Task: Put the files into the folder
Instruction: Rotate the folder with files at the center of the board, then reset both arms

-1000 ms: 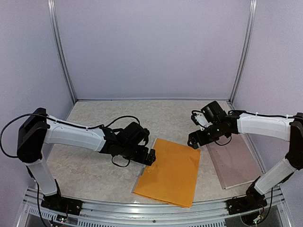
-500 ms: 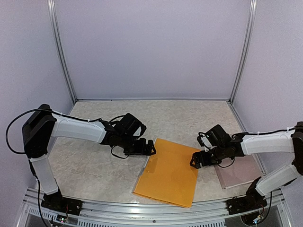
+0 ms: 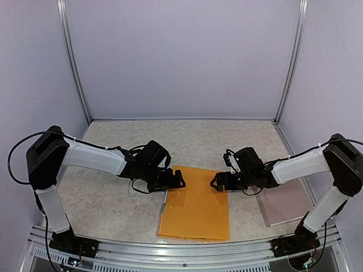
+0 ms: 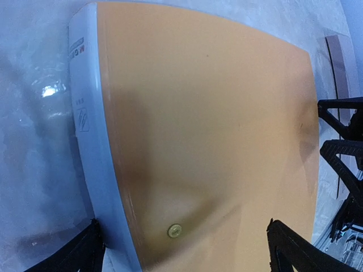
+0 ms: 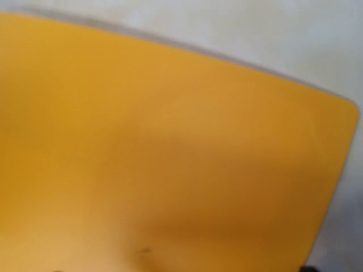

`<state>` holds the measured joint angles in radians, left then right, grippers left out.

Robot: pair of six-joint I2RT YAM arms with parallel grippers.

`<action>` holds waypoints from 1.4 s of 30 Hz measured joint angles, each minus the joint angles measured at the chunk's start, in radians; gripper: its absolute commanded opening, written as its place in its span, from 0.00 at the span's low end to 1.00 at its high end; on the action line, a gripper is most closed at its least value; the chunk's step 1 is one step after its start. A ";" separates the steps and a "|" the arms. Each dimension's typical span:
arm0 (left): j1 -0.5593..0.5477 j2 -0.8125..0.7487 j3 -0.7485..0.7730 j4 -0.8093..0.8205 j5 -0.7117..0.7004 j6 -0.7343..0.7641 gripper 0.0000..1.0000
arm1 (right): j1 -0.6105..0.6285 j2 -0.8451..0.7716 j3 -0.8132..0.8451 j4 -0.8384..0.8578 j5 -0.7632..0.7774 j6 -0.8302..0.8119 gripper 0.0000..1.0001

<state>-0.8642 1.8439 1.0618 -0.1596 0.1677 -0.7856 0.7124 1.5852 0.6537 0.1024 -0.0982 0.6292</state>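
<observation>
The folder (image 3: 195, 207) lies shut and flat on the table, orange face up, with its white spine strip (image 4: 91, 130) on the left. A small metal rivet (image 4: 174, 230) shows near its left edge. My left gripper (image 3: 173, 181) is low at the folder's far-left corner, open, its fingers wide either side of that end (image 4: 184, 249). My right gripper (image 3: 220, 181) is low at the far-right corner, open, and its two separate fingers show in the left wrist view (image 4: 340, 133). The right wrist view is filled by the folder (image 5: 170, 141). The files are out of view.
A pinkish-brown flat board (image 3: 286, 201) lies on the table right of the folder, under the right arm. A metal rail (image 3: 170, 249) runs along the near edge. Lilac walls close the back and sides.
The right gripper came down and leftward to the folder's far-right corner. The left gripper shifted slightly. The folder has turned and now sits squarer to the near edge.
</observation>
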 measured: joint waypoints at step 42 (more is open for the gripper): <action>0.113 -0.774 -0.340 0.151 -0.582 0.499 0.99 | -0.068 -0.532 0.036 -0.024 0.478 -0.573 0.99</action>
<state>-0.7517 1.0695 0.7223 -0.0086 -0.4141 -0.2863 0.6445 1.0534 0.6895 0.0788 0.3794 0.0559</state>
